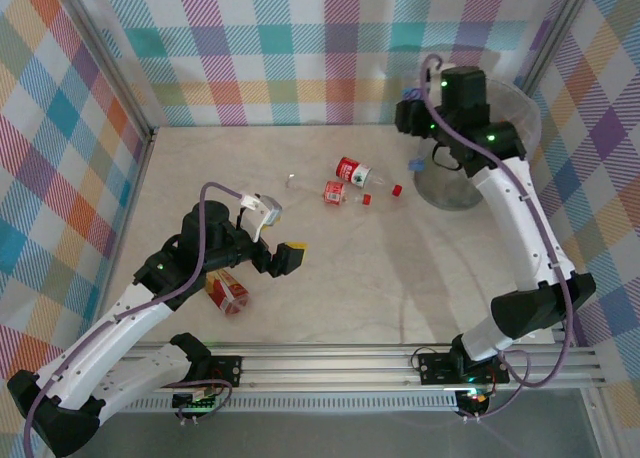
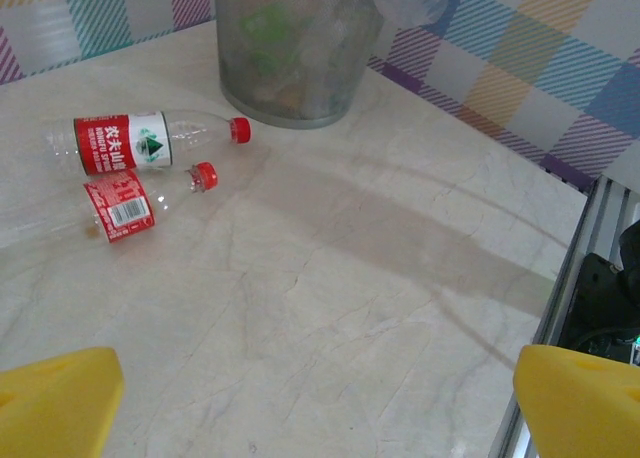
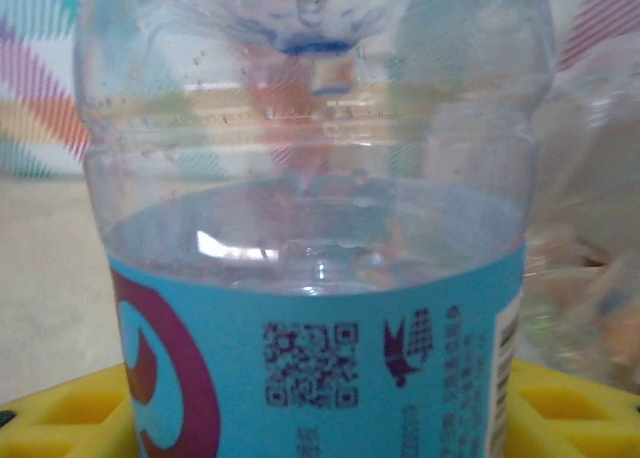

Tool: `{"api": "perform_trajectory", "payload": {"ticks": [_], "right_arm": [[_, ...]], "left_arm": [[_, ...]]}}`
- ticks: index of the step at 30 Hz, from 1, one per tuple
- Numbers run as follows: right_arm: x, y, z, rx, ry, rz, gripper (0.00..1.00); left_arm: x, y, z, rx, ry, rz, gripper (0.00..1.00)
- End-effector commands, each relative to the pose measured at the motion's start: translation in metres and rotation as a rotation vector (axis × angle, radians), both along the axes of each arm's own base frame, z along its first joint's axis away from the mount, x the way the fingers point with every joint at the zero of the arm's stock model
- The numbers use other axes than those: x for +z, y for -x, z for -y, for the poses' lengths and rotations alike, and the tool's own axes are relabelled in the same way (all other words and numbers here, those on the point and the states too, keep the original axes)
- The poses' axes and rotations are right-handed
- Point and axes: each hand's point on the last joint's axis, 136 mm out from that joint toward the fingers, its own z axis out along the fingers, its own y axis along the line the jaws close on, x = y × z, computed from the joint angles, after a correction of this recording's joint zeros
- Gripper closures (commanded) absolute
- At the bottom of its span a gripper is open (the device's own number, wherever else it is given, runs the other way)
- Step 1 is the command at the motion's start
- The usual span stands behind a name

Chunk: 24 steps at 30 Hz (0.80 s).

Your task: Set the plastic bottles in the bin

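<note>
Two clear plastic bottles with red labels and red caps lie side by side mid-table, one whole (image 1: 352,171) (image 2: 120,143) and one crushed (image 1: 336,191) (image 2: 120,204). A third bottle (image 1: 228,290), with an orange-red label, lies beside the left arm. My left gripper (image 1: 280,233) (image 2: 320,408) hovers open over bare table, its yellow fingertips (image 2: 55,403) wide apart. My right gripper (image 1: 413,128) (image 3: 320,418) is shut on a clear bottle with a blue label (image 3: 320,358), held at the left edge of the grey bin (image 1: 450,190) (image 2: 295,53), which holds bottles.
The crinkly clear bag (image 3: 590,228) of the bin shows right beside the held bottle. Checked cloth walls (image 1: 320,48) close the table on three sides. A metal rail (image 1: 400,363) runs along the near edge. The clear bottom end of the nearer red-label bottle points left.
</note>
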Motion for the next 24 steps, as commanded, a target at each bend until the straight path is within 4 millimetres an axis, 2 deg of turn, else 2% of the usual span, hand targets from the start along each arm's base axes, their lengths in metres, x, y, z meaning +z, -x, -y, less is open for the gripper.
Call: {"api": "perform_trajectory", "payload": {"ticks": [1,6,9,16,24], "right_arm": [[0.02,-0.017,0.027,-0.144,-0.097,0.047,0.37],[0.036,-0.04,0.06,-0.283,-0.209,0.09,0.37],[0.037,-0.054,0.076,-0.354,-0.273,0.104,0.37],[0.021,-0.081,0.12,-0.512,-0.371,0.109,0.34],[0.004,-0.094,0.157,-0.617,-0.43,0.082,0.34]], "left_arm": [[0.003,-0.007,-0.002,0.029,0.016,0.009,0.0],[0.003,-0.007,-0.003,0.034,0.014,0.007,0.0],[0.004,-0.008,-0.003,0.039,0.016,0.011,0.0],[0.003,-0.008,-0.003,0.038,0.018,0.003,0.0],[0.0,-0.011,-0.002,0.055,0.017,-0.028,0.0]]}}
